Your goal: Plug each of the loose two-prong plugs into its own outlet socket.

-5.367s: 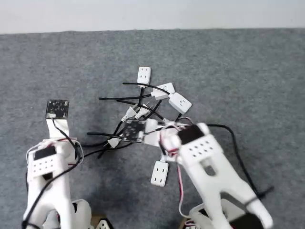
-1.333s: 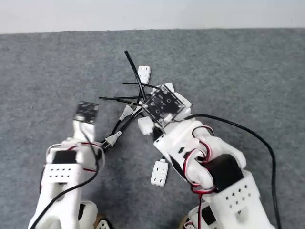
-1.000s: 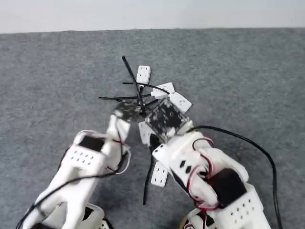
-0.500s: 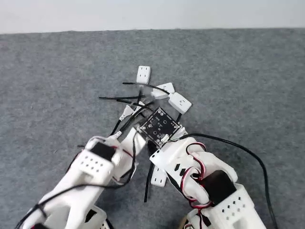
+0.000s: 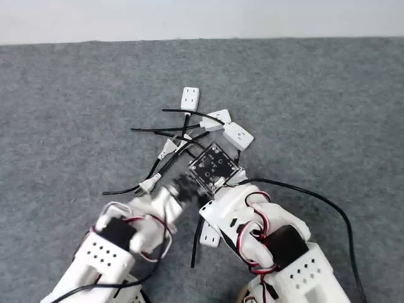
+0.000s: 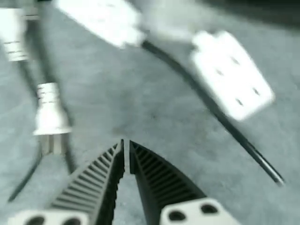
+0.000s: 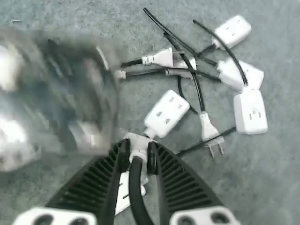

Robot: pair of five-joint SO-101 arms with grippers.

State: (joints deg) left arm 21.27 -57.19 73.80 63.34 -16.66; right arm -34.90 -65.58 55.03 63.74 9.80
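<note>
Gripping plug (image 7: 136,140) — right hand (image 7: 135,151) tilted down beside socket (image 7: 164,113); left hand (image 6: 125,148) closed, empty.

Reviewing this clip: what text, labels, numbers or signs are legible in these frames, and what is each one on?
No text can be read in any view.
Outlet sockets: slots only, any moulded marks too small to read.
Loose plug: blurred, nothing legible.
Black board: pale dots only, no readable characters.
</note>
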